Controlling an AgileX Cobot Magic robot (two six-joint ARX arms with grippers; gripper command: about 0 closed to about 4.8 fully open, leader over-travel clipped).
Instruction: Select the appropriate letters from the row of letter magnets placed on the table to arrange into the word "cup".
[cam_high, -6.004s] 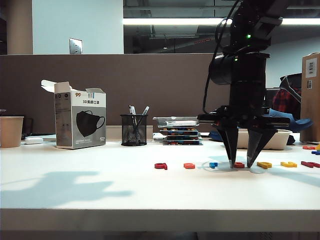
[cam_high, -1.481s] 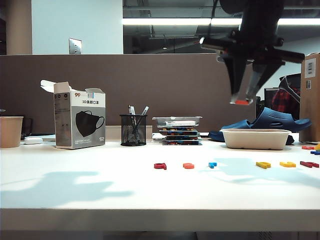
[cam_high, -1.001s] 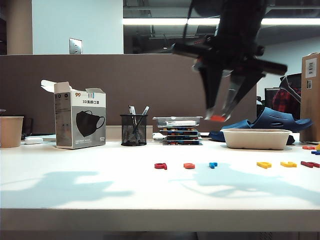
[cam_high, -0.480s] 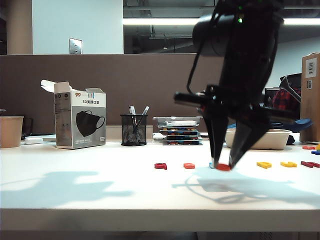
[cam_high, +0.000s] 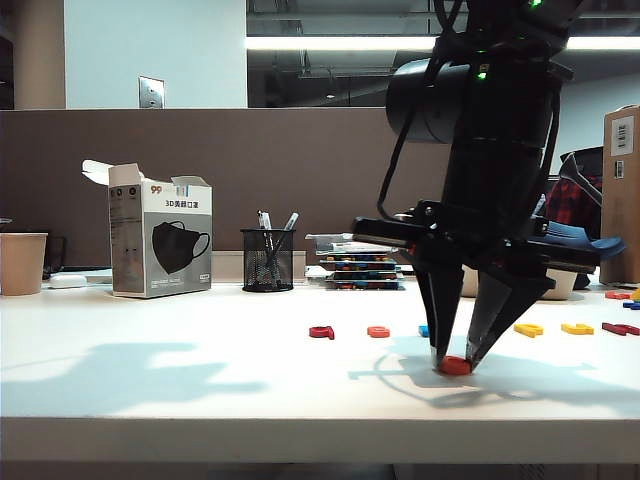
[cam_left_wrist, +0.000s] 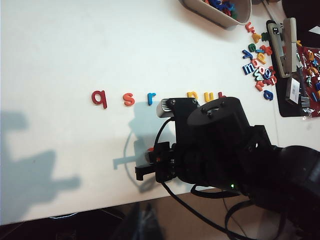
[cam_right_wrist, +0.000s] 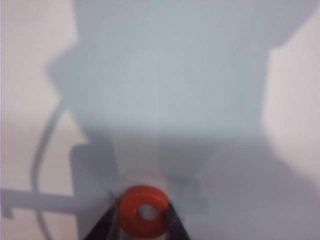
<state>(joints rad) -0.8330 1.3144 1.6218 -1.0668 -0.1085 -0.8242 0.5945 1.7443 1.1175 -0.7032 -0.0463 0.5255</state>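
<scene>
Exterior view: the right gripper points straight down, fingers pinching the orange-red "c" between their tips. The letter lies flat at the white surface, in front of the row of letter magnets; its long axis cannot be read from this side-on view. Half a second earlier the fingertips and the letter were further back, level with the row; a second earlier the letter hung high in the air. Behind the fingers the dark red letter, the orange letter and the small blue letter lie in line; two yellow letters lie to the far side of the fingers, in clear view. A mask box, a mesh pen cup and a paper cup stand well back.

Left wrist view: the left gripper's fingertips show, blurred, at the bottom edge. From above, the row reads q, s, r; the right arm's body covers only the lower edges of the yellow letters. Only a sliver of the orange-red "c" shows beside the fingers. A tray of spare letters sits well apart.

Right wrist view: the orange-red "c" lies flat, gripped on both sides by the fingers; its opening is hidden, so its pointing cannot be told.
</scene>
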